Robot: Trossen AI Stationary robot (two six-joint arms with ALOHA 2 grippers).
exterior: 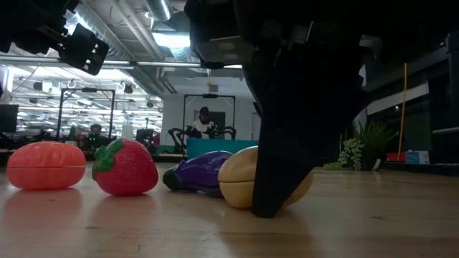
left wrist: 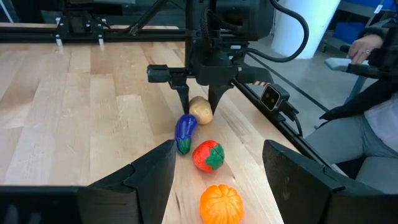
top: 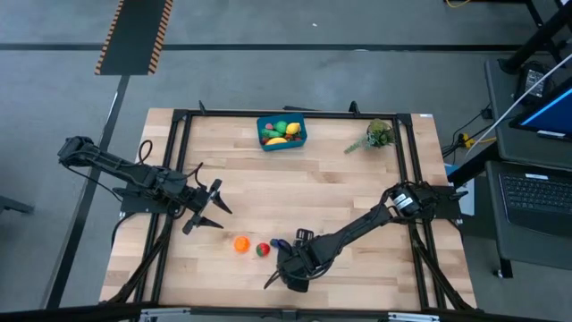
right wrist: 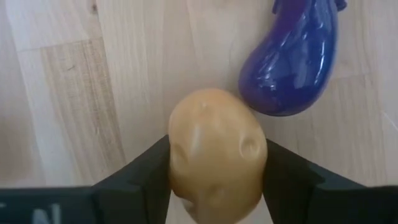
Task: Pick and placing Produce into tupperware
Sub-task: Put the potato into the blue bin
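Right gripper [right wrist: 217, 180] down at the table's near edge, dark fingers [right wrist: 140, 180] pressed to both flanks of the tan potato [right wrist: 214, 152], jaws clamped on it while it sits on the wood. Probably light, hollow, rigid plastic; smooth and glossy with shallow dimples, so apt to slip or squirt out under a pinch off the widest part. Best taken across the short axis at mid-body, as now. Just beside it, nearly touching, the purple eggplant [right wrist: 289, 59]: slick, curved, teardrop-shaped, dark stem cap. Farther along the same row, a red strawberry [left wrist: 207, 155] with a green leafy top, then an orange [left wrist: 221, 204], segmented and matte-looking. Table [top: 268, 192] of pale butcher-block planks, flat and bare-grained. Left gripper [top: 207, 207] hovering over the table's left side, fingers [left wrist: 152, 177] spread apart, holding nothing. Blue tupperware [top: 281, 131] well apart at the far edge, rectangular with rounded corners, already holding yellow, green and red pieces. Near the far right corner, a leafy green sprig [top: 375, 136]. Beyond the table, a seated person [left wrist: 367, 106] in a dark sleeve.
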